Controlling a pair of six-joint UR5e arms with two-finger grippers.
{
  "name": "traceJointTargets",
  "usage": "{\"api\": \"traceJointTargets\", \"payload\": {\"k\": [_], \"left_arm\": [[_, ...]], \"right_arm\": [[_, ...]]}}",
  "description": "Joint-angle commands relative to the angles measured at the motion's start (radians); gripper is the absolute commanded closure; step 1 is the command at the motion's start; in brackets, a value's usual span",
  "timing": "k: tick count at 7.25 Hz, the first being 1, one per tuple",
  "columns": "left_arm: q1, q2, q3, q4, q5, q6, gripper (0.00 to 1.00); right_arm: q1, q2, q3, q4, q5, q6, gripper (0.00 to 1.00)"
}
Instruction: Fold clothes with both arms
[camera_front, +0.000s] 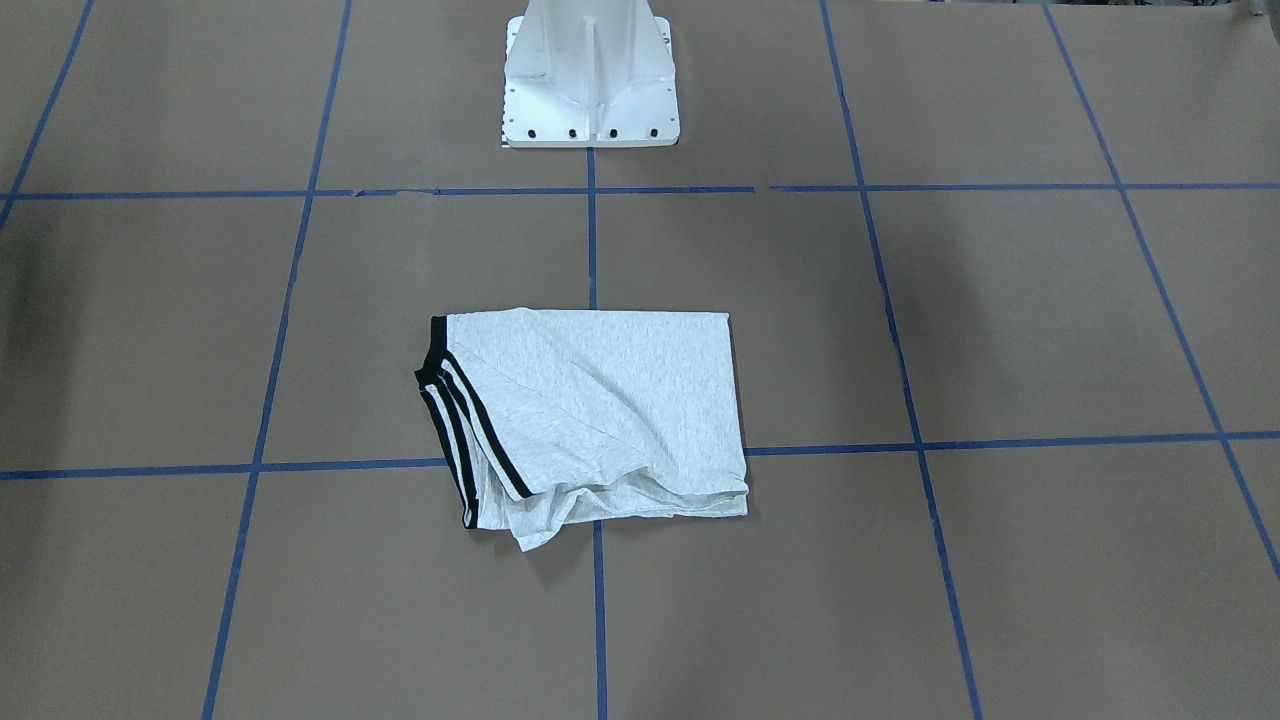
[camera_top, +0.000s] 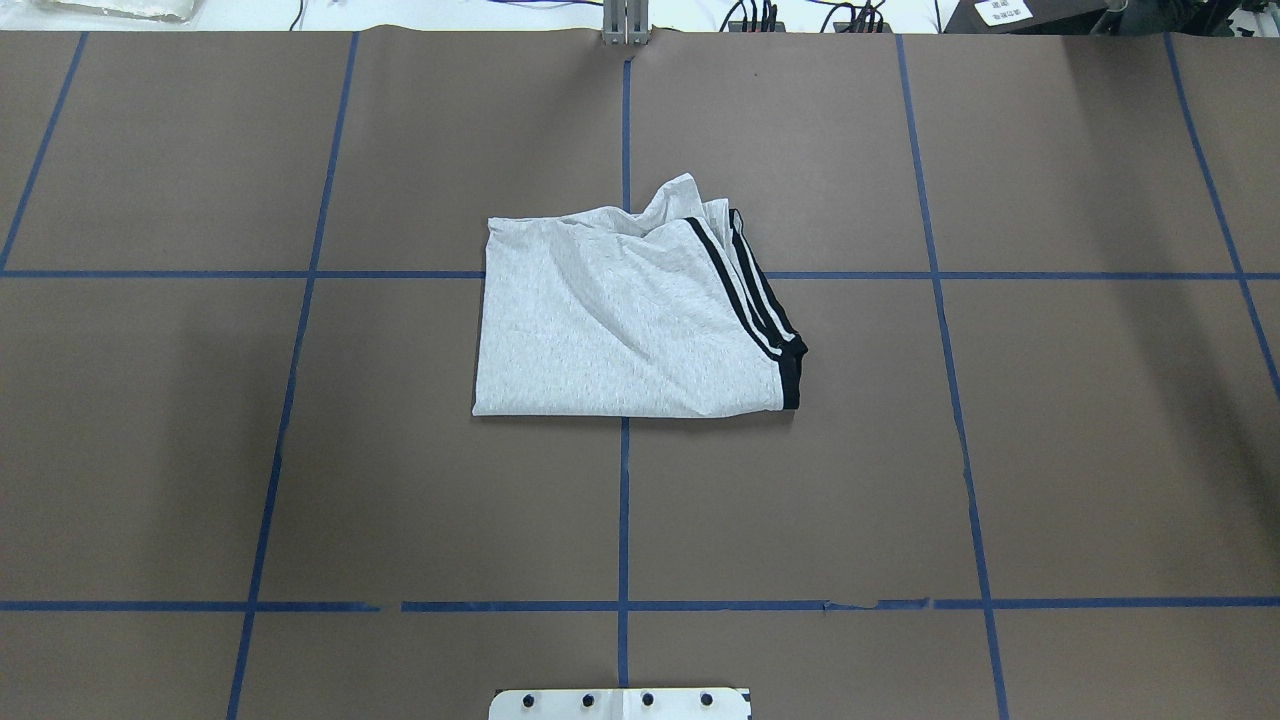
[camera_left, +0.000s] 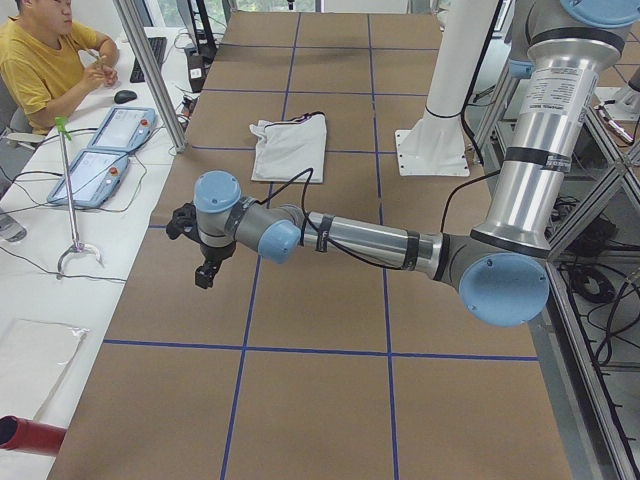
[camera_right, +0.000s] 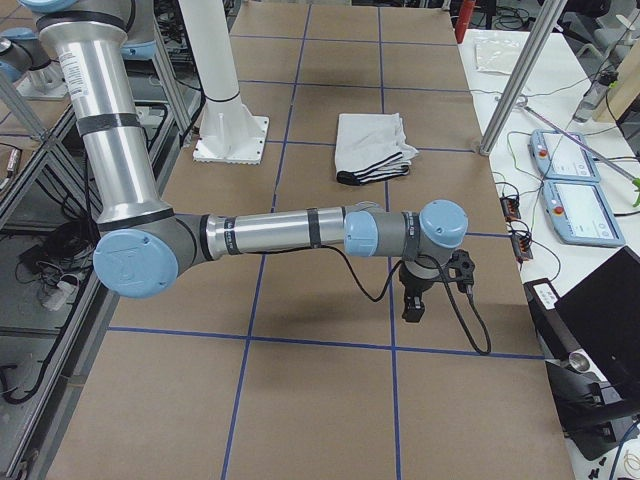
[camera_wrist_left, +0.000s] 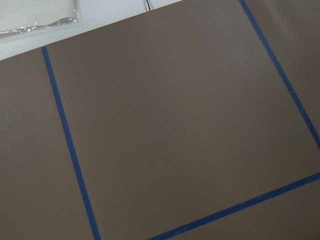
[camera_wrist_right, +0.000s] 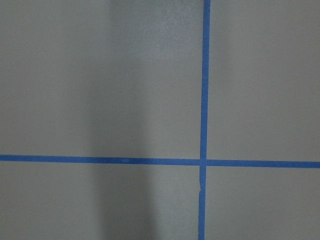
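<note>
Roughly at the middle of the brown paper-covered table (camera_top: 1050, 450) lies the grey T-shirt (camera_top: 625, 320), folded into a compact rectangle across a crossing of the blue tape lines (camera_top: 623, 520). In the overhead view the black double stripes (camera_top: 752, 290) run along its 3 o'clock side, ending in a black band at the 4 o'clock corner. Its 6 o'clock and 9 o'clock edges are straight, and the cloth at 12 o'clock is rumpled, with loose layers sticking out. The printed front is not visible. The white pedestal base (camera_top: 620, 704) stands at 6 o'clock from the shirt, well apart from it.

Neither arm touches the garment. In the left side view, the left arm (camera_left: 370, 240) stretches level over the table, and the left gripper (camera_left: 205, 272) points down above bare paper, at about 10 o'clock from the shirt as seen from above and well apart. In the right side view, the right arm (camera_right: 280, 232) reaches out likewise, and the right gripper (camera_right: 412, 305) hangs at about 2 o'clock from the shirt as seen from above, also well apart. Both claws are spread open; both wrist cameras show only paper and tape.

A person in a yellow shirt (camera_left: 40, 62) sits at the side bench near two teach pendants (camera_left: 105, 150).
</note>
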Motion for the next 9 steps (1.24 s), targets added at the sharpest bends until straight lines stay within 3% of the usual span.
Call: {"api": "traceJointTargets", "payload": {"k": [1, 4, 6, 9], "left_arm": [[-0.045, 0.001, 0.005, 0.002, -0.008, 0.038, 0.00], [-0.064, 0.120, -0.096, 0.010, -0.006, 0.030, 0.00], [-0.062, 0.128, -0.103, 0.019, 0.052, 0.011, 0.00], [-0.056, 0.126, -0.090, 0.043, 0.052, 0.014, 0.00]], "right_arm": [[0.004, -0.046, 0.063, 0.000, 0.005, 0.010, 0.00], [-0.001, -0.055, 0.080, -0.011, -0.039, 0.012, 0.00], [-0.021, -0.042, 0.083, -0.025, -0.053, 0.010, 0.00], [-0.025, -0.063, 0.185, -0.155, -0.082, -0.004, 0.00]]}}
